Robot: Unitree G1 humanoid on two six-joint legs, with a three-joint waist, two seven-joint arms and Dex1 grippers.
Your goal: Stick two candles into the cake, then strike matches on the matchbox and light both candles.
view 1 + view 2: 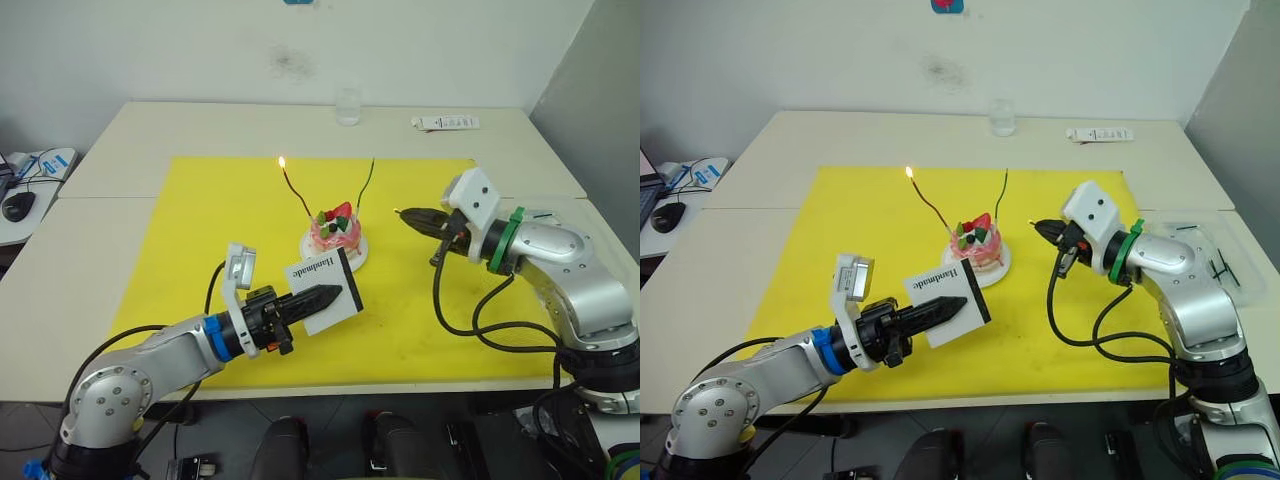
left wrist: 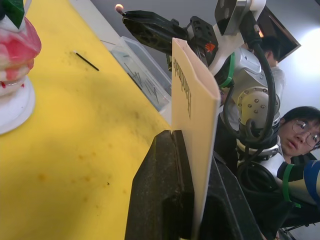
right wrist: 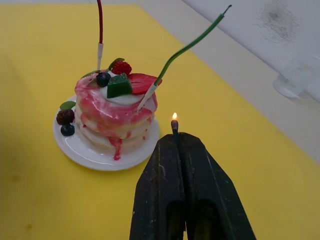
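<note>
Cake (image 1: 335, 234) at mat (image 1: 200, 260) centre, both candles in it: red candle (image 1: 297, 195) burning, green candle (image 1: 366, 186) unlit. Right hand (image 3: 174, 131), at 3 o'clock of cake, clamps a lit match (image 3: 174, 123). Left hand (image 1: 338, 293), at 6 o'clock, grips matchbox (image 1: 322, 289) upright.
</note>
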